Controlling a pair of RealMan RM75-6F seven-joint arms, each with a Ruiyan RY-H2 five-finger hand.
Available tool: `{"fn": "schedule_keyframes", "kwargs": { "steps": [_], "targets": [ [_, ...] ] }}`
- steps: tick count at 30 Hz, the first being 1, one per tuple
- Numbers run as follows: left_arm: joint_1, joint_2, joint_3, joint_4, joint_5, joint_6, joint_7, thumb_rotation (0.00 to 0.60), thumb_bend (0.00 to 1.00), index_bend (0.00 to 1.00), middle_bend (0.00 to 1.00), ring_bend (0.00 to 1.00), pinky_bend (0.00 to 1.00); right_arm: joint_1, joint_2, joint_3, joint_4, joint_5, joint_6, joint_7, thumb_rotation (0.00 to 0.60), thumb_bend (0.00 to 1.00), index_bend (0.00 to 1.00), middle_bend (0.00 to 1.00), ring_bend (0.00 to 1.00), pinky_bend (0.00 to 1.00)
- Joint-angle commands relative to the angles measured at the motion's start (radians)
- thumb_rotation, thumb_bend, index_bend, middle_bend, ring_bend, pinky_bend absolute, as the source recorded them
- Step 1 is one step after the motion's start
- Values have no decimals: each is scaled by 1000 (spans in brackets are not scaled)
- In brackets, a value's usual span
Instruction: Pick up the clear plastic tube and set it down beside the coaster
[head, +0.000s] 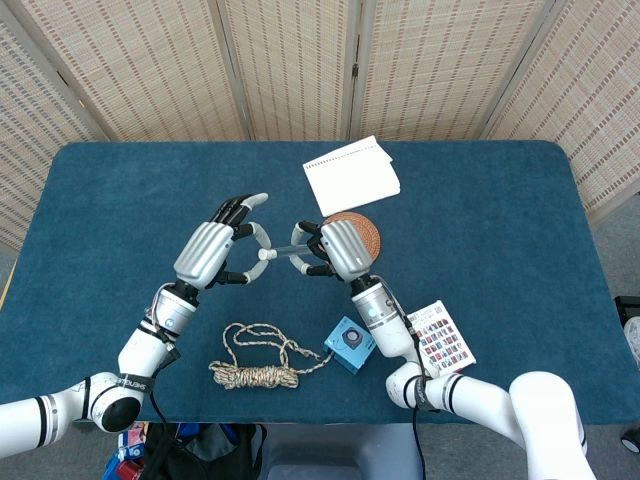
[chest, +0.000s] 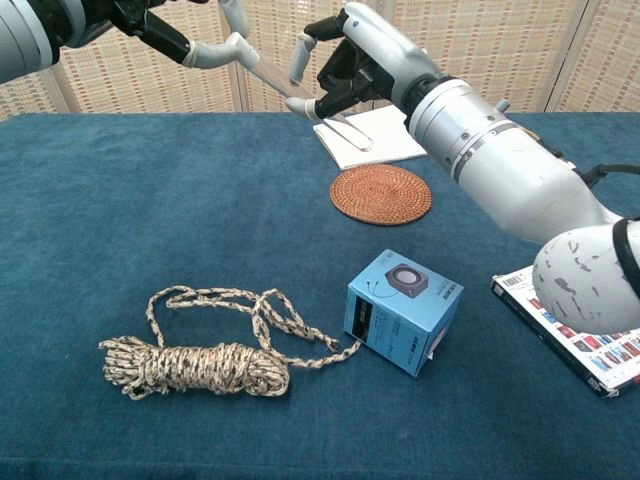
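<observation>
The clear plastic tube (head: 283, 253) hangs in the air between my two hands, well above the blue table. My left hand (head: 215, 252) has its near end loosely between thumb and a finger, the other fingers spread. My right hand (head: 335, 248) grips the tube further along. In the chest view the tube (chest: 268, 75) slants down from the left hand (chest: 160, 30) through the right hand (chest: 360, 60), and its far end shows over the notebook. The round woven coaster (chest: 381, 193) lies flat below the right hand; in the head view the coaster (head: 365, 232) is half hidden by that hand.
A white notebook (head: 352, 176) lies behind the coaster. A small blue box (chest: 402, 310) stands in front of it, with a coiled rope (chest: 195, 360) to its left. A printed booklet (chest: 580, 335) lies at the front right.
</observation>
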Motion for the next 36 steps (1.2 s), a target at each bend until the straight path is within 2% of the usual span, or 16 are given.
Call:
{"fn": "schedule_keyframes", "kwargs": {
  "steps": [1, 4, 7, 9, 15, 22, 26, 36],
  "targets": [
    [0, 2, 2, -2, -4, -4, 3, 600, 432, 515, 70, 0, 0, 2, -3, 1, 3, 2, -3, 1, 600, 1000, 836, 1000, 1000, 1000],
    [-3, 12, 6, -8, -17, -23, 11, 600, 428, 448, 70, 0, 0, 4, -7, 1, 9, 7, -10, -3, 600, 1000, 836, 1000, 1000, 1000],
    [-5, 21, 7, -15, -35, -36, 23, 600, 372, 354, 70, 0, 0, 4, -6, 0, 13, 15, -22, -10, 600, 1000, 836, 1000, 1000, 1000],
    [-7, 28, 9, -18, -45, -47, 27, 600, 321, 260, 69, 0, 0, 3, -1, -5, 14, 18, -34, -19, 600, 1000, 835, 1000, 1000, 1000],
    [-12, 64, 22, -21, -78, -94, 50, 600, 253, 9, 8, 0, 0, 4, 38, -23, 9, 31, -88, -79, 600, 1000, 836, 1000, 1000, 1000],
    [1, 86, 42, 14, -88, -94, 73, 600, 246, 0, 0, 0, 0, 24, 100, -40, -18, 68, -197, -191, 600, 1000, 835, 1000, 1000, 1000],
    [12, 93, 60, 28, -96, -97, 83, 600, 246, 0, 0, 0, 0, 48, 117, -35, -32, 126, -277, -267, 600, 1000, 835, 1000, 1000, 1000],
    [33, 106, 79, 43, -93, -93, 84, 600, 246, 0, 0, 0, 0, 118, 49, -11, -12, 291, -375, -441, 600, 1000, 835, 1000, 1000, 1000]
  ]
}}
